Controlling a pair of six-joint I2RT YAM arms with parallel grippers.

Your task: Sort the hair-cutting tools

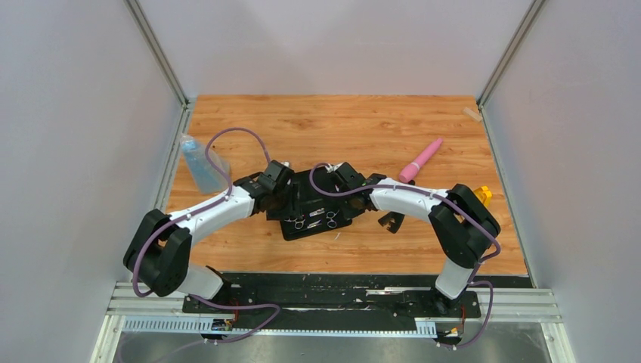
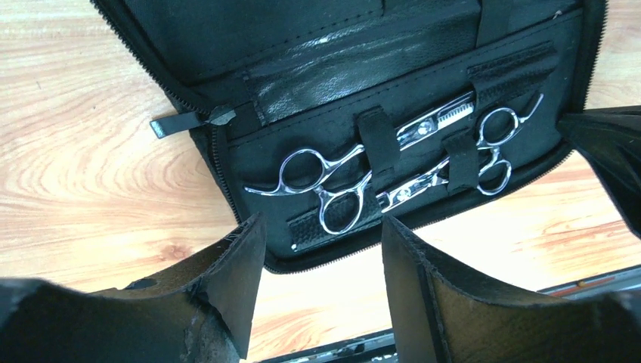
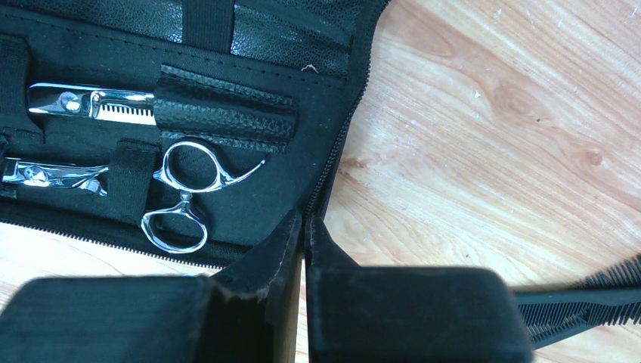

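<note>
**While both arms hang over the open case**

As I read the feeds from the near edge outward, the black base plate (image 1: 340,291) and its metal rail (image 1: 340,311) come first. Both arms are bolted there and bent inward. The left gripper (image 2: 321,225) has its fingers spread wide with nothing between them, poised above the near edge of the open black case (image 2: 317,83). The right gripper (image 3: 304,221) has its jaws pressed flat together, tips at the case's zipped right edge. I see nothing caught between them, and I cannot tell whether they touch the fabric.

Both scissors sit inside the case, tucked under elastic loops, head to tail and just beside each other. The toothed scissors (image 2: 423,127) have their rings toward the case's left, the plain scissors (image 2: 412,186) toward its right. Any maker's mark on the blades is too small for me to read. The zipper pull (image 2: 181,122) sticks out over the wood at the case's left side.

Black combs lie crossed on the table (image 1: 340,121), outside the case, just right of it and under the right forearm.

Further out, the translucent blue bottle (image 1: 198,162) is near the table's left edge. The pink tapered tool (image 1: 421,160) lies right of centre, well apart from the case. A yellow piece (image 1: 483,195) shows behind the right elbow; I cannot tell what it is. The surface is orange-brown wood grain. Plain grey walls (image 1: 325,38) close three sides.
</note>
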